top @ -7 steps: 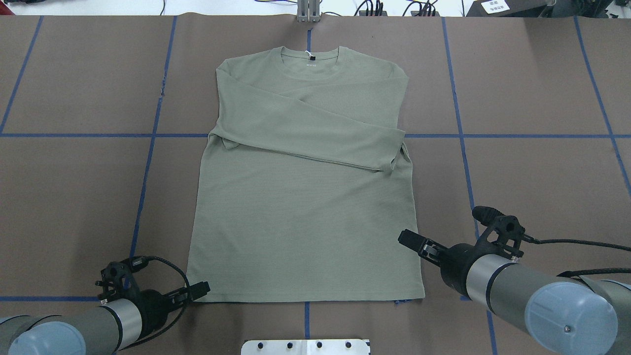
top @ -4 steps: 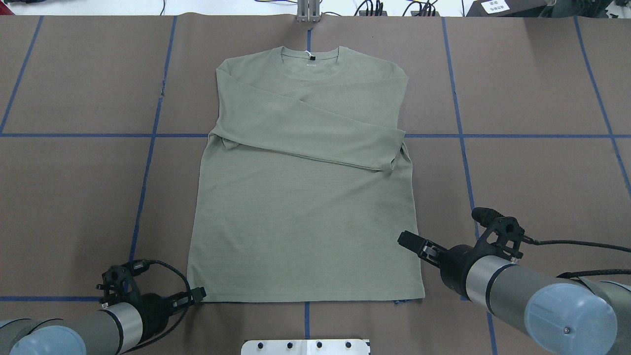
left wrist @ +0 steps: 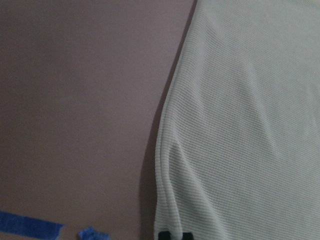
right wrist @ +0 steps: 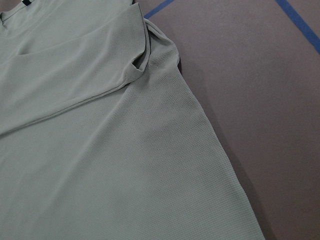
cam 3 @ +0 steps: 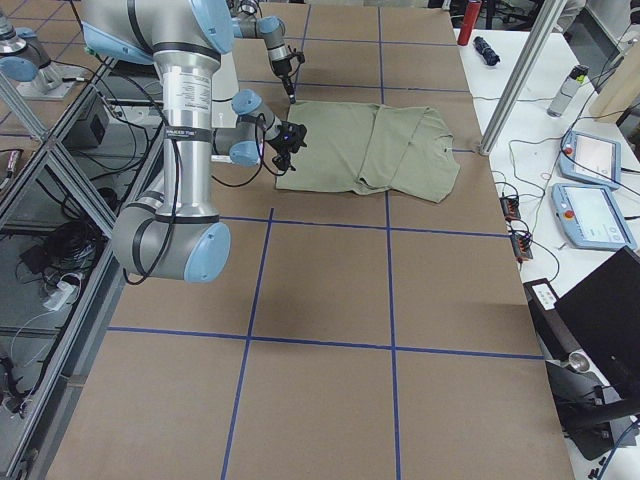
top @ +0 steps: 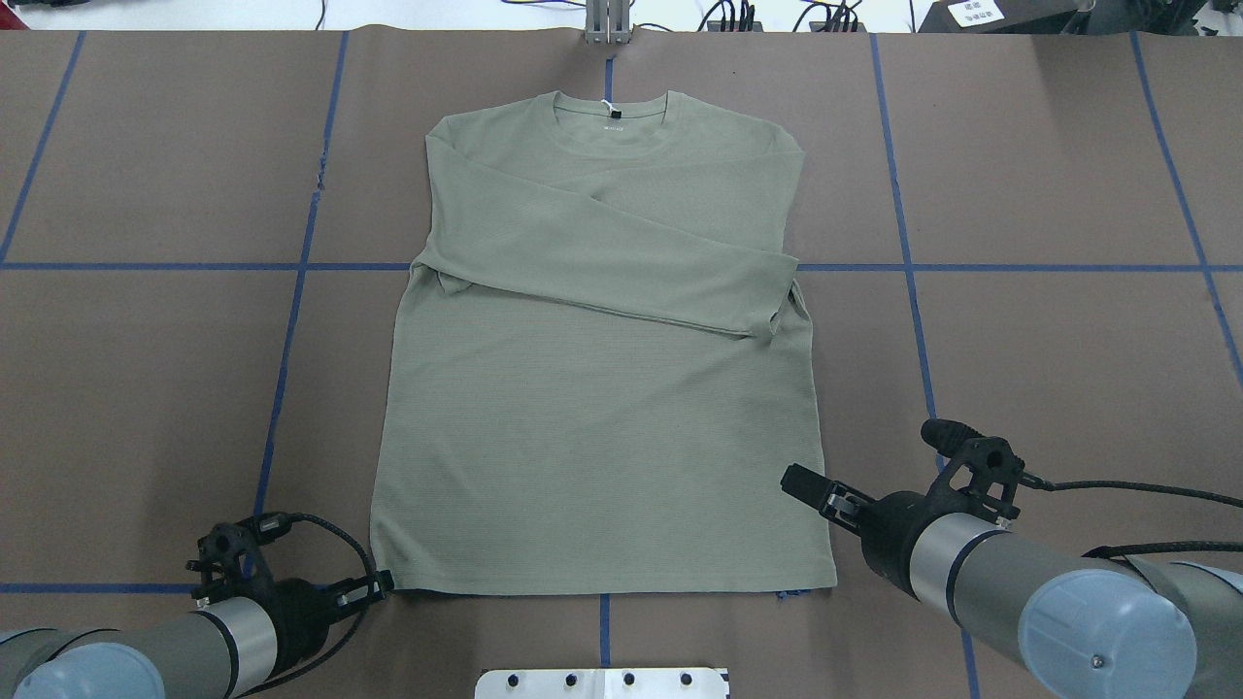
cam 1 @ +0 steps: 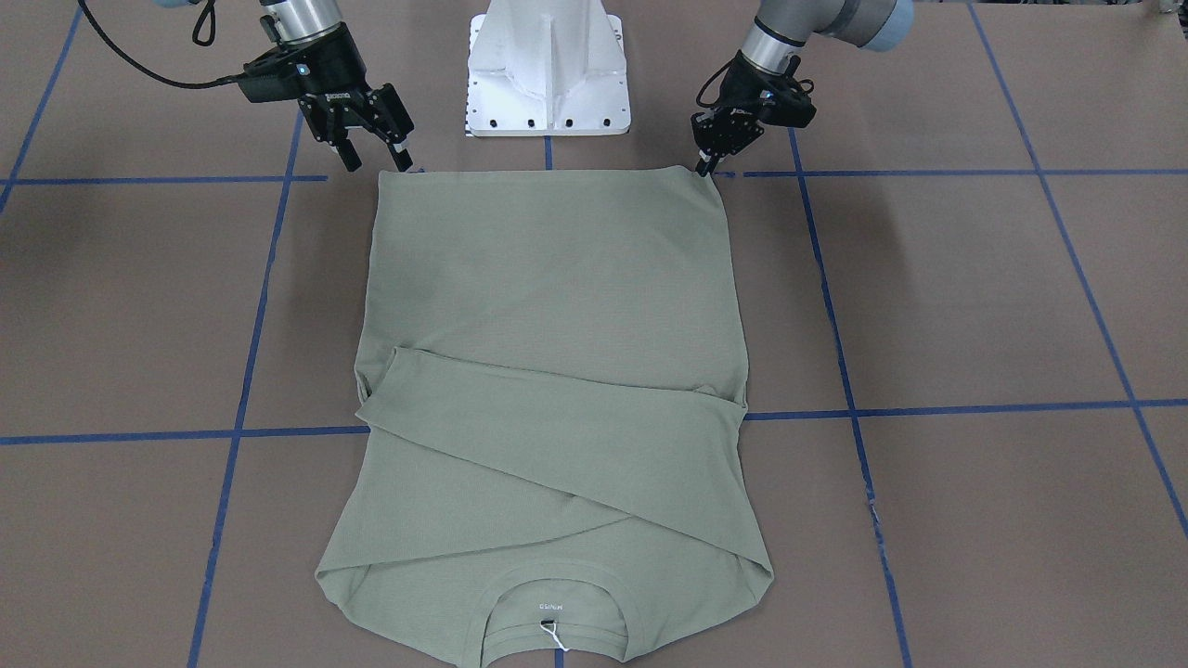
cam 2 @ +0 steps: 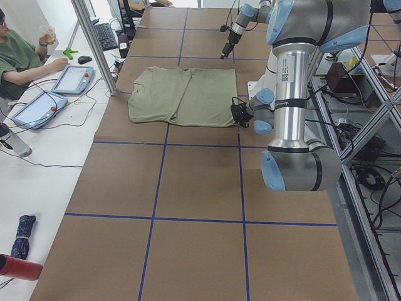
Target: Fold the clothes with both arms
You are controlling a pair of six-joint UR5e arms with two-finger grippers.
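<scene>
The sage-green shirt (top: 597,408) lies flat, neck away from me, both sleeves folded across the chest; it also shows in the front view (cam 1: 548,371). My left gripper (top: 384,582) is low at the near left hem corner. In the front view it (cam 1: 705,167) touches that corner. The left wrist view shows its fingertips (left wrist: 163,235) close together on the shirt's edge (left wrist: 165,165). My right gripper (cam 1: 376,160) is open well above the table by the near right hem corner, and shows in the overhead view (top: 806,485). The right wrist view shows cloth and taped table.
The white pedestal base (cam 1: 548,65) stands just behind the hem. Blue tape lines (top: 291,320) grid the brown table. An operator (cam 2: 19,56) sits with tablets (cam 2: 69,78) past the table's far edge. A metal post (cam 2: 94,44) stands there.
My left gripper has closed at the left hem corner. My right gripper has shifted slightly back. The shirt has not moved.
</scene>
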